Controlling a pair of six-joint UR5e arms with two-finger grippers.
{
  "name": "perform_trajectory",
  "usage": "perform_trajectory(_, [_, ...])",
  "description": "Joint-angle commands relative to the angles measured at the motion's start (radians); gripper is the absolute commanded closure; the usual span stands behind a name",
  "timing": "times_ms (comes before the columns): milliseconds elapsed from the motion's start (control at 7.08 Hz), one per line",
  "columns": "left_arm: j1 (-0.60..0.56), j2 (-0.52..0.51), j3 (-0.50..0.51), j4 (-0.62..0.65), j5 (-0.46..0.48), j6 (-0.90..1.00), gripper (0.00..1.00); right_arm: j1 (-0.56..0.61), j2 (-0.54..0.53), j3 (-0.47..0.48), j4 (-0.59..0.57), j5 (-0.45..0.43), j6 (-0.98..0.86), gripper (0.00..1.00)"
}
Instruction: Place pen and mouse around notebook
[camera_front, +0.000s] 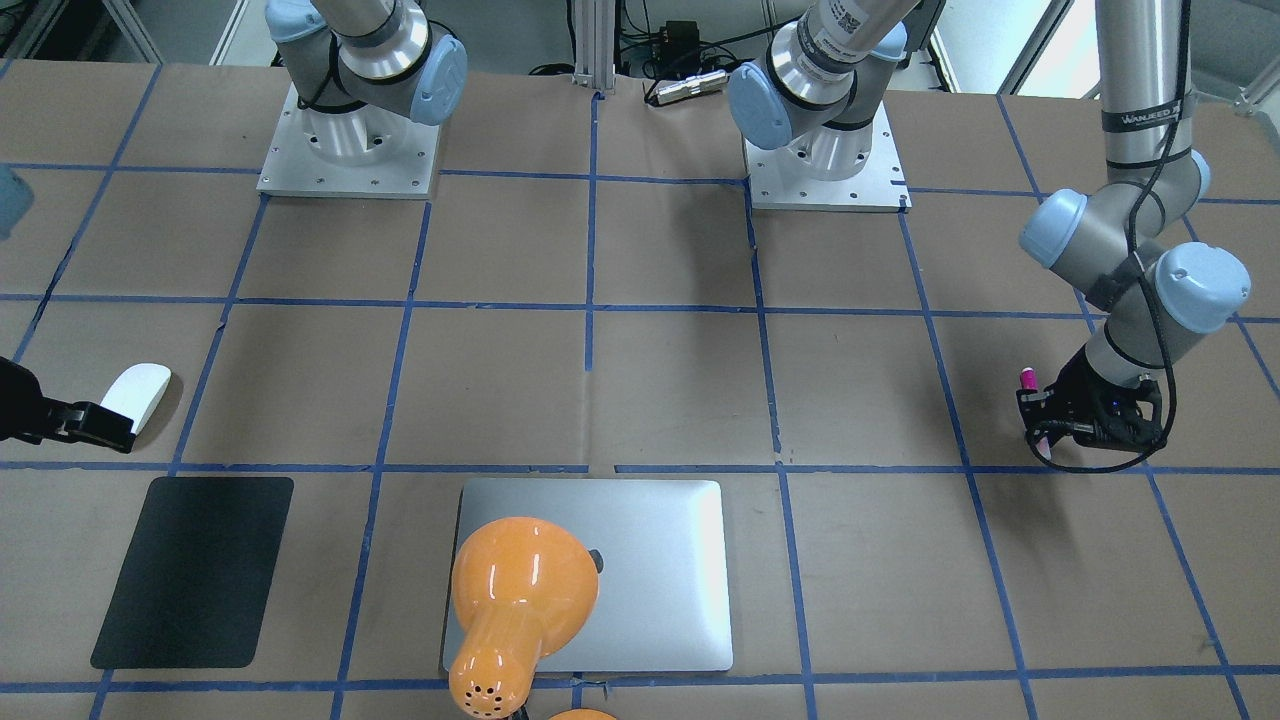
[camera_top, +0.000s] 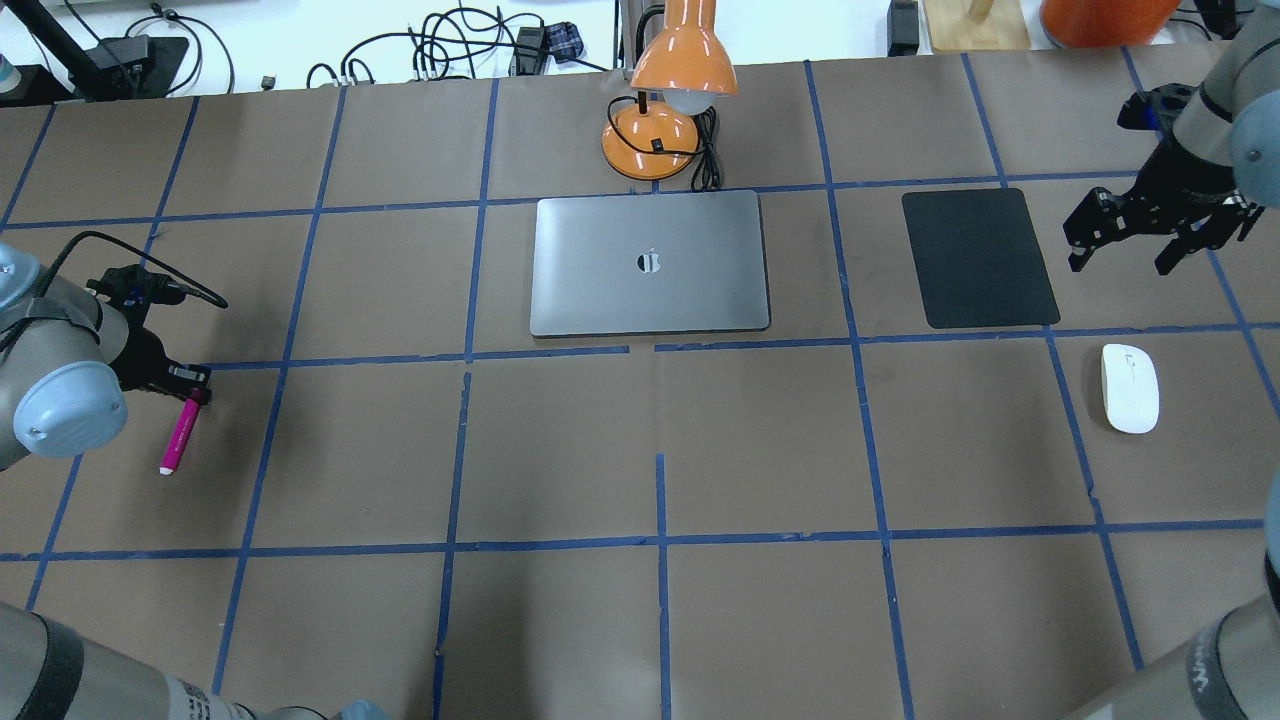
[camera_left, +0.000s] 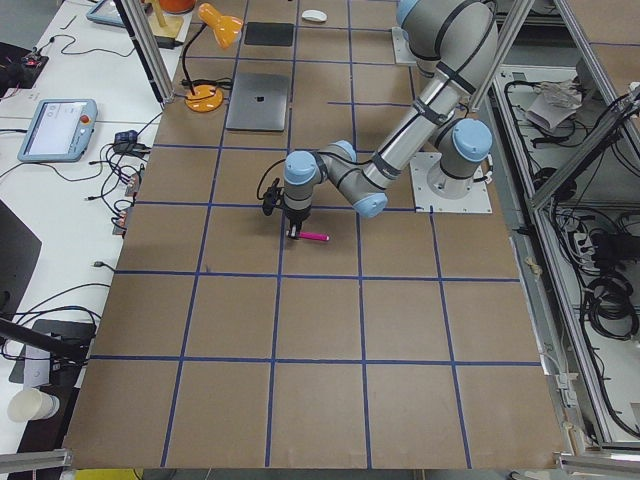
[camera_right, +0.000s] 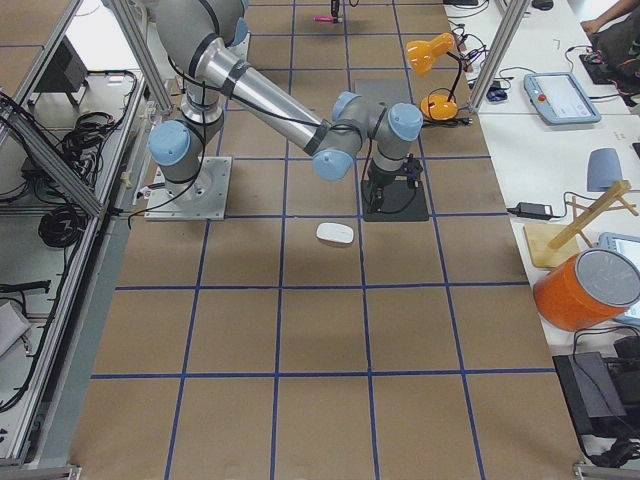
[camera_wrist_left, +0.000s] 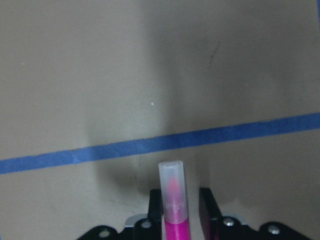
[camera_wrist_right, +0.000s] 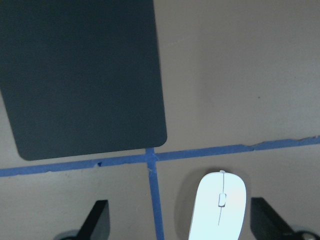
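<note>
Front view: a brown paper tabletop (camera_front: 680, 380) gridded with blue tape; the notebook (camera_front: 650, 570) lies at 6 o'clock, partly hidden by an orange lamp (camera_front: 520, 580). Overhead: my left gripper (camera_top: 195, 390), at 9 o'clock, is closing on the pen (camera_top: 178, 440); the mouse (camera_top: 1129, 388) lies at 3 o'clock near a black mat (camera_top: 978, 258). Right wrist: my right gripper (camera_wrist_right: 182, 222) stands spread wide, the mouse seen between its fingers.

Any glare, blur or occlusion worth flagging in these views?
Front-facing view: the orange lamp looms large, carries bright specular streaks and hides part of the notebook. Left wrist view: the pen is slightly soft, with a broad shadow on the paper behind it. Right wrist view: the mouse is very bright with little shading; the right claw is blurred at the bottom edge.
</note>
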Motion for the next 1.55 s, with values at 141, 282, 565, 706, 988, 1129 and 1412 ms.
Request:
perform_trajectory(141, [-0.006,0.018,0.007,-0.004,-0.011,-0.119,1.00,-0.073,0.059,0.119,-0.056,-0.073,-0.010,0.00])
perform_trajectory(282, [-0.023,0.028,0.005,-0.009,-0.006,-0.257,1.00,-0.078,0.057,0.163,-0.088,-0.081,-0.012,0.00])
perform_trajectory(565, [-0.160,0.066,0.005,-0.033,-0.006,-0.596,1.00,-0.081,0.056,0.191,-0.096,-0.084,-0.006,0.00])
perform_trajectory(706, [-0.281,0.093,0.005,-0.058,0.006,-0.827,1.00,-0.081,0.054,0.192,-0.097,-0.105,-0.015,0.00])
perform_trajectory(988, [-0.506,0.086,0.016,-0.050,0.006,-1.238,1.00,-0.081,0.059,0.187,-0.099,-0.156,-0.039,0.00])
perform_trajectory(1129, [-0.623,0.059,0.071,-0.053,0.000,-1.535,1.00,-0.081,0.059,0.181,-0.097,-0.150,-0.033,0.00])
perform_trajectory(1412, [-0.847,-0.001,0.256,-0.161,0.003,-2.073,1.00,-0.081,0.068,0.188,-0.161,-0.142,-0.038,0.33])
